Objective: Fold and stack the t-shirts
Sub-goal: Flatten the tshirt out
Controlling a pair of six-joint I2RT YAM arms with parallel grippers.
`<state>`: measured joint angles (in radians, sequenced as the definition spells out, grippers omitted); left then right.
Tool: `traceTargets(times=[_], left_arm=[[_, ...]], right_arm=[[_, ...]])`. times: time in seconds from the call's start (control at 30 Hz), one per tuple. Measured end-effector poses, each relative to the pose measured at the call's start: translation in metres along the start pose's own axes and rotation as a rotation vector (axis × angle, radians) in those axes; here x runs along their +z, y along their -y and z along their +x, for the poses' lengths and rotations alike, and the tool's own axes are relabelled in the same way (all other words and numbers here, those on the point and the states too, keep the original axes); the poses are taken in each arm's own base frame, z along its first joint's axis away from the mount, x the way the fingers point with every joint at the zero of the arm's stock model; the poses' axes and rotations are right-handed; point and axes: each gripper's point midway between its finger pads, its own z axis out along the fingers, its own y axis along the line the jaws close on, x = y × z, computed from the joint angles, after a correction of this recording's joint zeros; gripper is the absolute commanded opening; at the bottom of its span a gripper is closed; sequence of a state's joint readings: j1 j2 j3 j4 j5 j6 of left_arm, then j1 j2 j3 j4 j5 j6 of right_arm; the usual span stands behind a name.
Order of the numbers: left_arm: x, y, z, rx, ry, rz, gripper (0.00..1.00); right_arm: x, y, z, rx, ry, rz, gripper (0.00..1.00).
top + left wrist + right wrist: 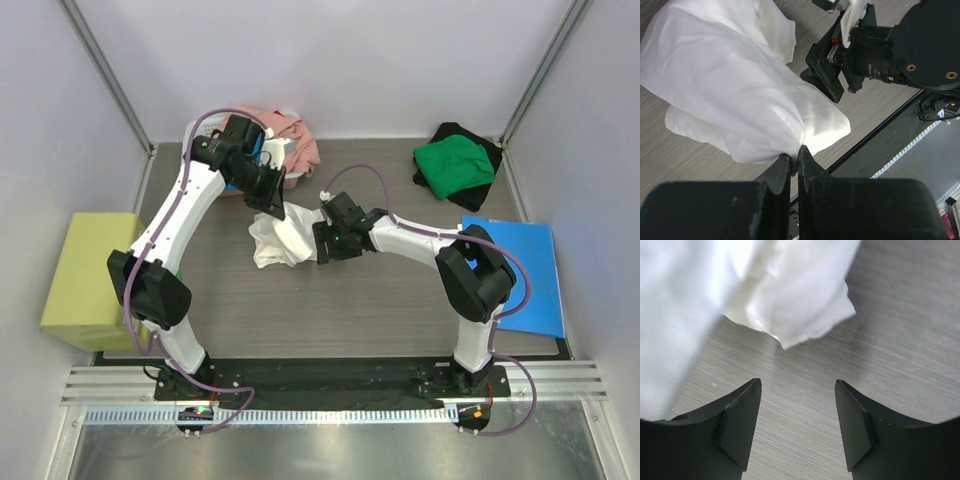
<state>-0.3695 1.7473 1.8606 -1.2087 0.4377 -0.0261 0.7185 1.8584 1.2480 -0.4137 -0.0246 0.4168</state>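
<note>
Left fingers (782, 175) sit closest to the lens in the left wrist view: pressed together, clamped on a bunched edge of the white soft-cloth t-shirt (725, 85). Rest of the cloth spreads away from the tips over the grey wood-grain tabletop (670, 155). Right fingers (740, 430) stand apart w/ only bare tabletop btwn them. A corner of the white shirt lies just ahead of their tips, and a fold runs beside one finger; touching or not, can't tell. Top view: shirt is crumpled mid-tabletop btwn both arms. Green cloth t-shirt (455, 165) lies on a black cloth t-shirt (488, 158) at far right. Salmon-pink cloth t-shirt (303, 145) is at the back, left of centre.
</note>
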Motion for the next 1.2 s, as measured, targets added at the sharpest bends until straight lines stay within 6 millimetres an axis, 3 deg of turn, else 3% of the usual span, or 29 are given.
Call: traceTargets(times=[0.17,0.3,0.8,0.9,0.93,1.07,1.1,1.2], left_arm=[[0.002,-0.005,0.003,-0.014,-0.006,-0.004,0.00],[0.003,-0.010,0.004,-0.025,-0.007,-0.005,0.00],[-0.008,-0.012,0.006,-0.034,0.019,0.004,0.00],[-0.008,-0.010,0.008,-0.035,0.018,0.011,0.00],[-0.008,-0.011,0.008,-0.035,0.016,0.012,0.00],[-0.006,-0.011,0.009,-0.037,0.013,0.012,0.00],[-0.006,-0.012,0.009,-0.037,0.013,0.012,0.00],[-0.006,-0.012,0.010,-0.037,0.012,0.012,0.00]], right_arm=[[-0.008,-0.012,-0.034,-0.013,0.086,-0.019,0.68],[-0.011,-0.014,-0.048,-0.015,0.131,-0.014,0.65],[0.035,0.000,-0.041,-0.006,0.109,0.029,0.63],[0.038,0.001,-0.047,0.000,0.120,0.028,0.55],[0.039,0.002,-0.049,0.002,0.123,0.028,0.39],[0.039,0.003,-0.056,0.007,0.144,0.021,0.06],[0.039,0.003,-0.058,0.009,0.149,0.020,0.02],[0.038,0.003,-0.060,0.018,0.155,0.020,0.01]])
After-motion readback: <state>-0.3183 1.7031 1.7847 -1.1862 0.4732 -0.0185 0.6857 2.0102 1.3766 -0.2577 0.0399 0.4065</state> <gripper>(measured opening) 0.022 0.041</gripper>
